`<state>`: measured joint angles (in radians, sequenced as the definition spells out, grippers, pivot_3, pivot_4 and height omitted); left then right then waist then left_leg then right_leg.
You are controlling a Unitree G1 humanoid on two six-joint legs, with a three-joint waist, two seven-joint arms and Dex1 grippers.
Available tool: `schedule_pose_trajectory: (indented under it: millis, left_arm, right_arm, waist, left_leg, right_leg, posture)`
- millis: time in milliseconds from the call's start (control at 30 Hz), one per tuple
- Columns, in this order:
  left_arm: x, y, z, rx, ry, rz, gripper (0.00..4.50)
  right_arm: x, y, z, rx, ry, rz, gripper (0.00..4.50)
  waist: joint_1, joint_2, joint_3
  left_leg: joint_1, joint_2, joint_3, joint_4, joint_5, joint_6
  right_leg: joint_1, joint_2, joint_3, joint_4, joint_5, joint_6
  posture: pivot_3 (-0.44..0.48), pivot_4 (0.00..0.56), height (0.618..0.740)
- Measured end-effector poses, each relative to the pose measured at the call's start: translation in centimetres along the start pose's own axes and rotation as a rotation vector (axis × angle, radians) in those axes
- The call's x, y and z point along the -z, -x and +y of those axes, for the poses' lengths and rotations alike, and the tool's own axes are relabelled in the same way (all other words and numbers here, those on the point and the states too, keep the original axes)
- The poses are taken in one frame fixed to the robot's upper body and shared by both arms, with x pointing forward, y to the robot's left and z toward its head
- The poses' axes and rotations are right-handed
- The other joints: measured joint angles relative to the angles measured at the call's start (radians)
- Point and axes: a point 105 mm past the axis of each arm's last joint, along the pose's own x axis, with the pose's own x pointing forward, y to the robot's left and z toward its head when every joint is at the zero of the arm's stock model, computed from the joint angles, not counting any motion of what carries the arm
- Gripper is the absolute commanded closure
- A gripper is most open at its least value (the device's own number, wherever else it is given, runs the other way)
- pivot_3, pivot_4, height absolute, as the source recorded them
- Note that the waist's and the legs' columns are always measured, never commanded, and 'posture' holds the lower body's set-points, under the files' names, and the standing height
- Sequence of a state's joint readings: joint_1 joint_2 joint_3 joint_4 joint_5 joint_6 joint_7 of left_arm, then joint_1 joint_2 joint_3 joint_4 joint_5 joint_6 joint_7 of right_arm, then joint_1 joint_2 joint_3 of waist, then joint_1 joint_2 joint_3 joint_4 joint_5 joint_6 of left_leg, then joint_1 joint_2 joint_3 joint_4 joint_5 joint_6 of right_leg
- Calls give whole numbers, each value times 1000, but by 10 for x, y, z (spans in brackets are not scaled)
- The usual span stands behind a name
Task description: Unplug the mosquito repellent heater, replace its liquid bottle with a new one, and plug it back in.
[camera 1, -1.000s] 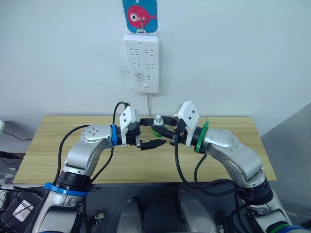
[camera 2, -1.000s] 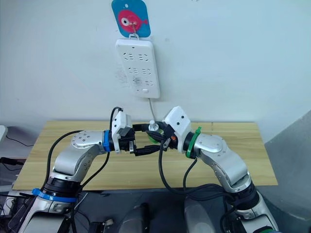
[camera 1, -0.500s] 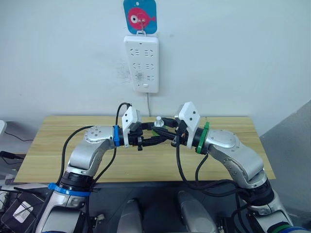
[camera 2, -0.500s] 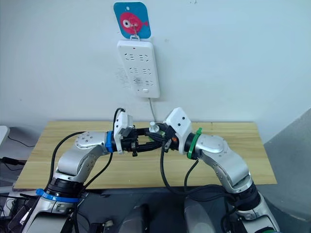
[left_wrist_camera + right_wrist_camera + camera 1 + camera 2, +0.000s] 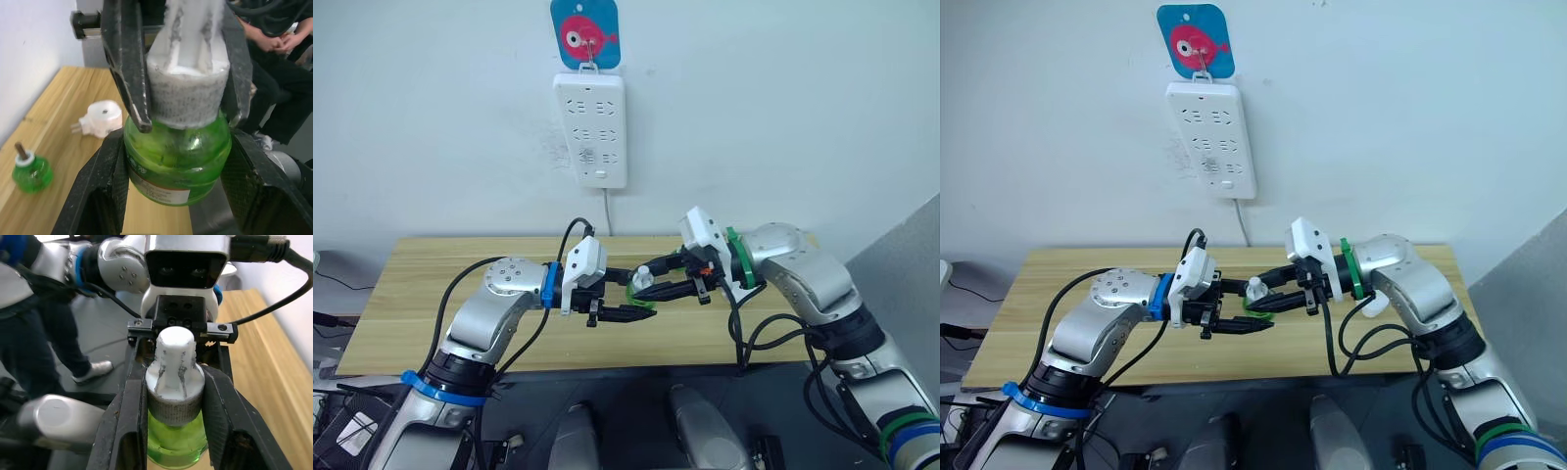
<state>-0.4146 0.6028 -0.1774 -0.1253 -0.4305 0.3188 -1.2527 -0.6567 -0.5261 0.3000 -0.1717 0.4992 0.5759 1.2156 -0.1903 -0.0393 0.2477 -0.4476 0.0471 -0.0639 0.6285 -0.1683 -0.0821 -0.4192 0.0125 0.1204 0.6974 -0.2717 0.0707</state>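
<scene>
Both grippers have come forward, off the back of the table toward its front edge, and the right arm has swung out wide so its elbow now sits well to the right; the green bottle has travelled with them and is gripped from both sides.

The left gripper (image 5: 176,161) has its two black fingers spread about the width of the bottle's body and pressed flat against the green plastic on either side. The right gripper (image 5: 173,404) reaches in from the opposite direction with its fingers narrower, clamped on the ribbed grey collar just under the white cap. Neither pair is slack; both are grasping the same bottle (image 5: 640,289).

That bottle is a squat, rounded jar of clear green plastic with liquid inside, a white label low on its side, a knurled collar, and a tapered white cap (image 5: 175,360) with raised ribs.

The heater (image 5: 100,118) lies loose on the table, unplugged, well apart from both grippers. It is a small, smooth white unit, rounded like a drum with a dark hole in its face and two metal prongs sticking out of one end. At about 7 o'clock from it in the left wrist view stands a second green bottle (image 5: 31,171), uncapped, with a dark wick rising from a white neck.

The table (image 5: 421,284) is pale wood with a visible grain. At 12 o'clock on the wall hangs a long white power strip (image 5: 590,129) on a hook below a blue card with a pink fish.
</scene>
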Motion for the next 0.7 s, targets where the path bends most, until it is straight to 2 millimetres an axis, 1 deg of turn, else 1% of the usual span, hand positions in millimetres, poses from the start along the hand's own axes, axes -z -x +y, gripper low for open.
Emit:
schedule_pose_trajectory:
  millis: [100,167,233,300,400,467,533,600,700]
  left_arm:
    - [3,5,2,-43,10,2,2244]
    - [5,6,3,-58,17,0,2244]
    - [6,5,5,-88,9,-5,2244]
    - [8,4,10,-131,5,-19,2244]
    - [8,2,13,-162,-1,-35,2244]
    - [7,1,14,-166,-3,-40,2244]
    - [8,-1,14,-162,-3,-39,2244]
    - [8,-2,14,-153,-2,-39,2244]
    - [5,-5,12,-127,-12,-40,2244]
  right_arm:
    - [4,14,1,87,-10,5,829]
    - [2,20,0,164,7,-6,159]
    - [-1,26,0,278,30,-29,113]
    - [-3,26,3,404,31,-79,113]
    - [-5,13,11,516,24,-125,113]
    - [-8,2,19,529,32,-133,113]
    - [-8,-5,21,539,41,-128,113]
    - [-8,-10,16,566,45,-129,113]
    - [-7,-13,0,614,53,-128,113]
  waist:
    - [-3,0,0]
    - [-3,0,0]
    - [-3,0,0]
    - [-3,0,-1]
    - [-5,1,-1]
    - [-8,1,-1]
    - [-8,1,-1]
    - [-11,0,-3]
    - [-14,1,-6]
  left_leg:
    - [0,0,0,0,0,0]
    - [0,0,1,0,0,0]
    - [0,0,1,0,0,0]
    - [0,0,0,0,0,0]
    - [0,0,2,0,0,0]
    - [0,0,2,0,0,0]
    - [1,0,2,0,0,0]
    - [0,0,2,0,0,0]
    - [0,0,2,0,0,0]
  right_leg:
    - [0,0,0,0,-1,1]
    - [0,0,1,0,-1,2]
    - [0,0,1,0,-1,2]
    - [-1,0,1,0,-1,2]
    - [-1,0,2,0,-1,2]
    - [-1,0,2,0,-1,2]
    - [-1,0,2,0,-1,2]
    - [-1,0,2,0,-1,2]
    - [-1,0,2,0,-1,2]
  posture:
    - [-208,178,733]
    - [-213,177,733]
    - [-220,178,733]
    - [-233,179,733]
    - [-247,179,733]
    - [-255,179,733]
    - [-260,173,733]
    - [-261,172,733]
    - [-254,168,733]
